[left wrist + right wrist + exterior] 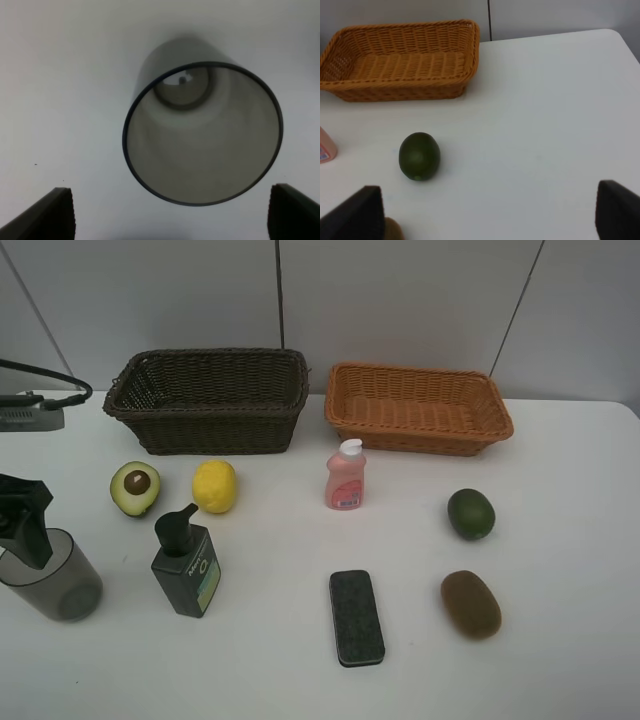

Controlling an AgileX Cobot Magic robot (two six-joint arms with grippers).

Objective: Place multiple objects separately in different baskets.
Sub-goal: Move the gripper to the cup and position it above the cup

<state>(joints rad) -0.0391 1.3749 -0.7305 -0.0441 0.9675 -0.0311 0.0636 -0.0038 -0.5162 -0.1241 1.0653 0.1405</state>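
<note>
The left gripper (175, 219) is spread wide just above the grey cup (202, 135), one finger on each side of the rim and clear of it. The cup stands upright, mouth up, at the left edge of the desk (570, 540). The right gripper (487, 216) is also spread wide and holds nothing; the green avocado (419, 155) lies on the desk ahead of it, with the empty orange basket (400, 62) beyond.

Near the cup stand the dark green pump bottle (185, 565), the halved avocado (135, 488) and the lemon (214, 486). Behind these is the dark brown basket (210, 400), beside the orange one. The pink bottle (345, 477) stands mid-desk, with the black eraser (356, 617) in front of it and the kiwi (470, 603) to the eraser's right.
</note>
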